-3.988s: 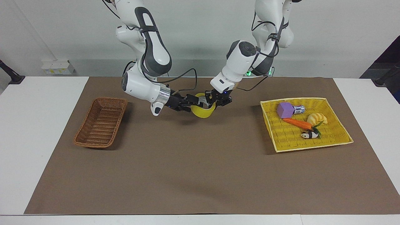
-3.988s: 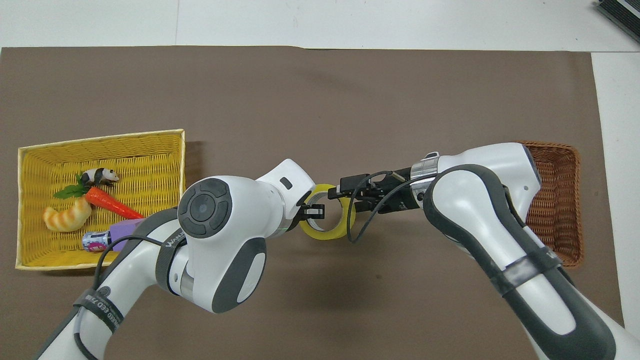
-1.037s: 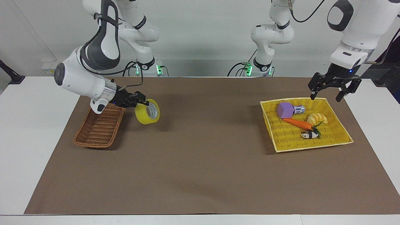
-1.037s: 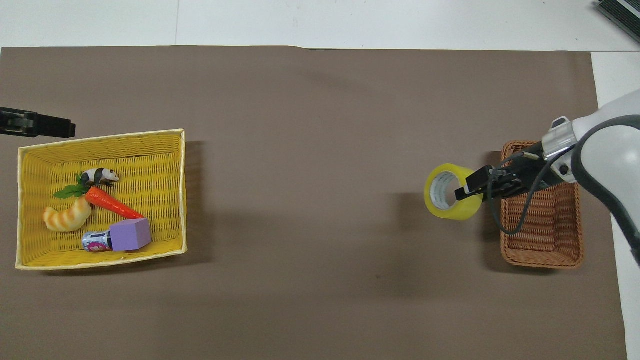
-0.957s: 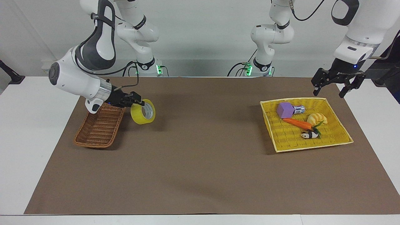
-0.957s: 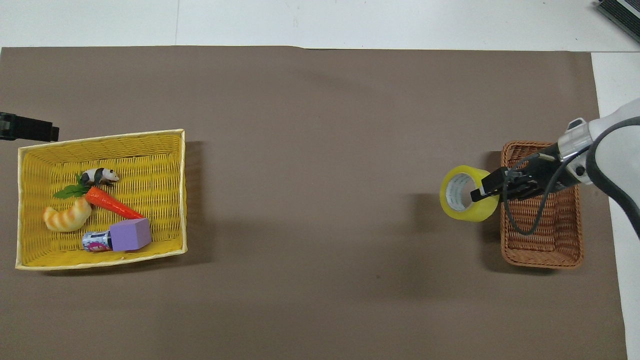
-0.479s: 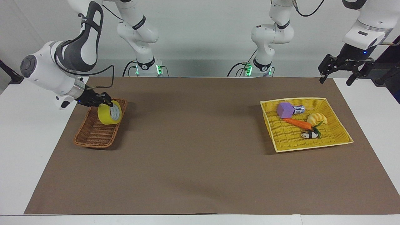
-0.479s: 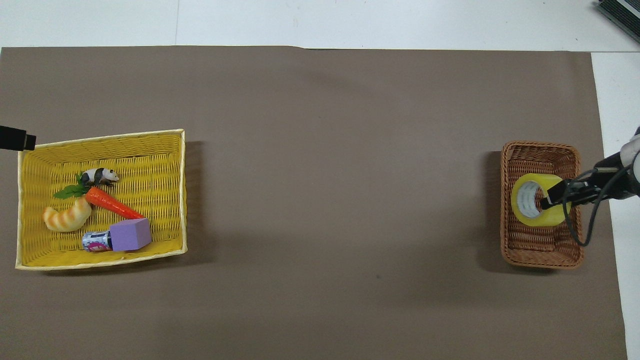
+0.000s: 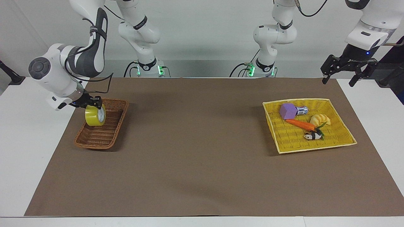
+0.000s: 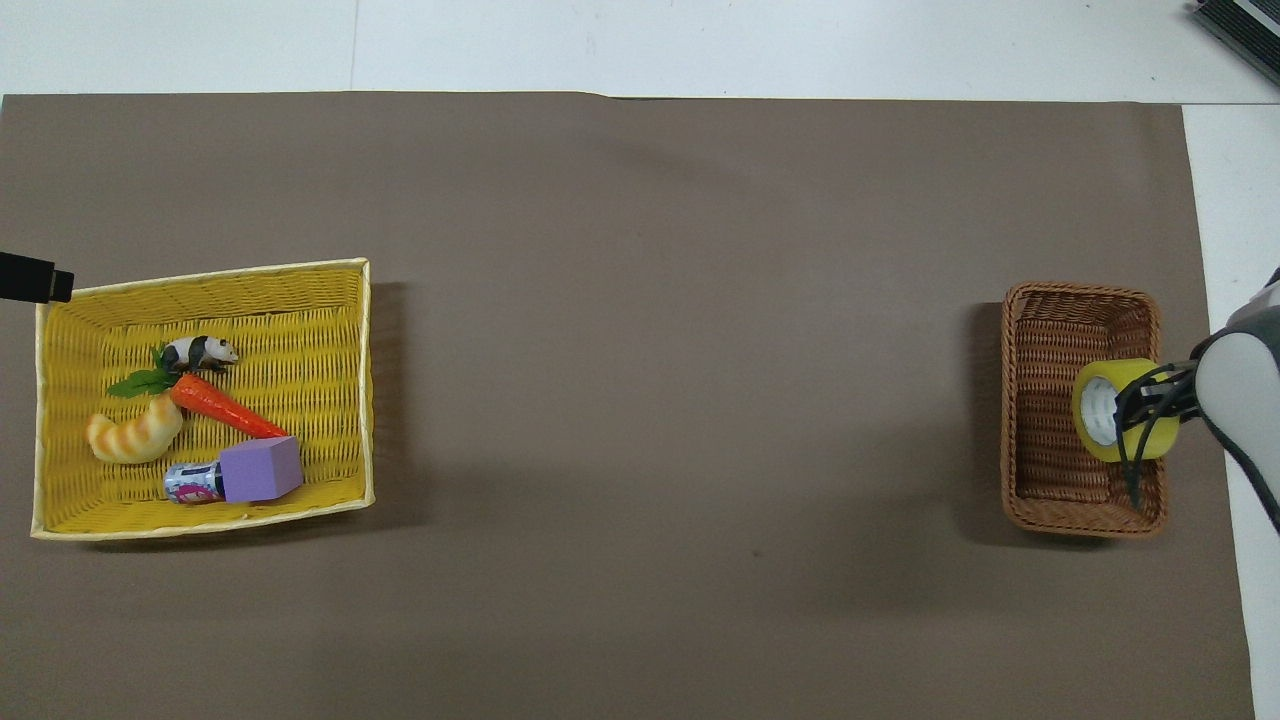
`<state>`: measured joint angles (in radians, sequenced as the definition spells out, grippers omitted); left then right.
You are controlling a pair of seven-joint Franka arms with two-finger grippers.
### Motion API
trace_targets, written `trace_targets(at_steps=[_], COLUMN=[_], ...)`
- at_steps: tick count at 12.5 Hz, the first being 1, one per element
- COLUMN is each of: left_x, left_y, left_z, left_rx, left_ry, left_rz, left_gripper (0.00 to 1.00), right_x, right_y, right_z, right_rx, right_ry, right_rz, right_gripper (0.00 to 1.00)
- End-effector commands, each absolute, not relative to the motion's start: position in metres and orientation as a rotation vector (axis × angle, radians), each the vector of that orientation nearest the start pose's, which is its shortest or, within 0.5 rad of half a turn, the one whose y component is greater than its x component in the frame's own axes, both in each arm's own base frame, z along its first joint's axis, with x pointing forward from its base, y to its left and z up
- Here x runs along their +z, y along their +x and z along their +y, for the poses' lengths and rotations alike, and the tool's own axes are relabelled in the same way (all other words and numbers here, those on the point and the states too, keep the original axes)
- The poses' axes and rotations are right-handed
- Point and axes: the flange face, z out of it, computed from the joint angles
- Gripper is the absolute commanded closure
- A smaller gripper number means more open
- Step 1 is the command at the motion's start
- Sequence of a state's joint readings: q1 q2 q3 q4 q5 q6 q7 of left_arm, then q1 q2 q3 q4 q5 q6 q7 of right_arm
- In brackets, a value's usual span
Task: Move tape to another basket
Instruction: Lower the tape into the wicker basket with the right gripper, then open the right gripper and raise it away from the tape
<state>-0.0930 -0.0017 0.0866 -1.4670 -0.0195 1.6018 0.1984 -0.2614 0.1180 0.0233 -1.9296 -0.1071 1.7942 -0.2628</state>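
Yellow tape point(image 9: 93, 115) hangs over the brown wicker basket point(image 9: 105, 135), clenched in the right claw point(image 9: 93, 104); the left claw point(image 9: 345, 71) waits splayed, raised over the desk's point(image 9: 375, 126) corner.

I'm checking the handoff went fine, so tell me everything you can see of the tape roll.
The tape is a wide roll, translucent yellow with a white core. The right gripper is shut on its top, so it hangs on edge over the brown basket, at the wall toward the right arm's end of the table. Whether it touches the wicker cannot be told.
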Motion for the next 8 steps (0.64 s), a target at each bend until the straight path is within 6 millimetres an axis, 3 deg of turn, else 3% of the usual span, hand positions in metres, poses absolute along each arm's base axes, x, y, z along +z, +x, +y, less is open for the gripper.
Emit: trace_targets(at_steps=[1, 2, 3, 6, 8], left_x=[0.681, 0.681, 0.681, 0.681, 0.681], left_y=[0.554, 0.554, 0.554, 0.554, 0.554], left_z=[-0.003, -0.003, -0.003, -0.003, -0.003], left_rx=[-0.199, -0.199, -0.199, -0.199, -0.199], left_ry=[-3.109, -3.109, -3.109, -3.109, -3.109], left_rz=[0.326, 0.326, 0.326, 0.326, 0.326], left_gripper=[0.0, 0.0, 0.0, 0.0, 0.0], right_x=[0.41, 0.412, 0.416, 0.426, 0.442], right_y=[0.522, 0.524, 0.529, 0.552, 0.571], right_z=[-0.133, -0.132, -0.133, -0.128, -0.103], right_rx=[0.413, 0.418, 0.407, 0.345, 0.267], right_ry=[-3.18, -3.179, -3.18, -3.187, -3.203], right_rz=[-0.094, -0.093, -0.118, -0.135, -0.194], right_gripper=[0.63, 0.07, 0.0, 0.0, 0.0])
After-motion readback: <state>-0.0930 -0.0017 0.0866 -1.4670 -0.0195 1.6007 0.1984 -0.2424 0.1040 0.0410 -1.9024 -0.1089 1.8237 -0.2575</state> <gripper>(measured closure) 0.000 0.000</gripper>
